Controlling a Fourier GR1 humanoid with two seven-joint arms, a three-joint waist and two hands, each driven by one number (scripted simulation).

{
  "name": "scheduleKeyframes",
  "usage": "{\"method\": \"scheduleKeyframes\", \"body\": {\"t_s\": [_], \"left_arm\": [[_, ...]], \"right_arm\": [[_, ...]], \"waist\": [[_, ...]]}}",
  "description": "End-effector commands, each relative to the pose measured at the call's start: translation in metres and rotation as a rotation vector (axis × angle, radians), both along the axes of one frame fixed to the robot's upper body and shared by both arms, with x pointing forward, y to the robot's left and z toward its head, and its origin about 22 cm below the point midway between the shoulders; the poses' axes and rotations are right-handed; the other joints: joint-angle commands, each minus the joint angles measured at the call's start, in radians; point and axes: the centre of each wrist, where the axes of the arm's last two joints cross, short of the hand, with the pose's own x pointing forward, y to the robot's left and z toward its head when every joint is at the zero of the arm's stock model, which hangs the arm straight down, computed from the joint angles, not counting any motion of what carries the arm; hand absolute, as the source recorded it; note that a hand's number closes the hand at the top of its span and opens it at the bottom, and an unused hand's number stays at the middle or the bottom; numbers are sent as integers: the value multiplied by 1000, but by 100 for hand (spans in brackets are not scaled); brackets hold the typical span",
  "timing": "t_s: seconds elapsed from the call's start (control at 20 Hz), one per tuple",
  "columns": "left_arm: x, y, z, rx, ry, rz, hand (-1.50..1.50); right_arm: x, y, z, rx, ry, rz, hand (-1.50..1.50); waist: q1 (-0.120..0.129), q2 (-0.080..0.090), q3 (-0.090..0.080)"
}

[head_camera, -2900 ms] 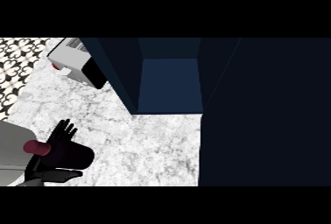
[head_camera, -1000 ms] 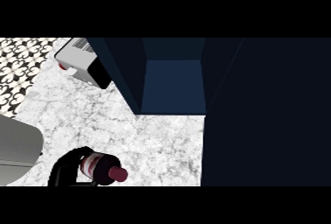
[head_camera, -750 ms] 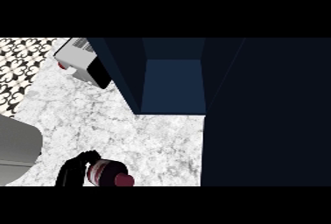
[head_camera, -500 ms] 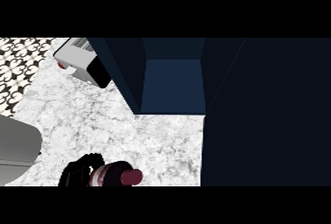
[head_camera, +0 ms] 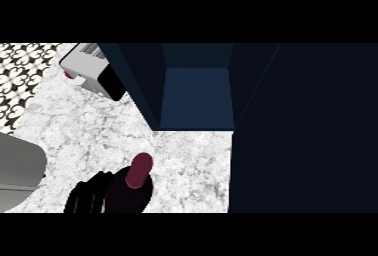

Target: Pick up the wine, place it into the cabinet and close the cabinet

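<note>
The wine (head_camera: 131, 187), a dark bottle with a dark red neck and cap, is being held by the left hand (head_camera: 87, 197) near the lower edge of the head view. The black fingers are being curled round the bottle's body from the left side, so the hand is grasping the wine. The bottle is being kept tilted, with its cap pointing up and to the right, towards the cabinet (head_camera: 196, 95). The cabinet is being shown open, with a blue inside. The white marbled surface (head_camera: 88, 130) is being seen under the bottle. A white appliance (head_camera: 92, 72) is standing near the cabinet's left side.
</note>
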Motion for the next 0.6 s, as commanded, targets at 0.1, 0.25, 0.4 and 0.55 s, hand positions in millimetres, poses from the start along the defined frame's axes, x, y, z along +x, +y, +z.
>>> {"method": "scheduleKeyframes", "body": {"t_s": [0.1,0.25,0.4,0.55], "left_arm": [[27,-24,55,2,-43,8,150],[38,-34,70,12,-63,31,150],[59,-44,91,-22,-18,1,150],[68,-71,89,3,-34,-2,150]], "right_arm": [[5,6,-1,9,4,16,-150],[13,-9,3,-2,4,-4,-150],[17,-15,1,-5,-2,-2,-150],[17,7,-2,12,13,5,-150]], "waist": [[-5,1,-1],[-6,2,-1],[-8,2,-1],[-7,2,-1]]}}
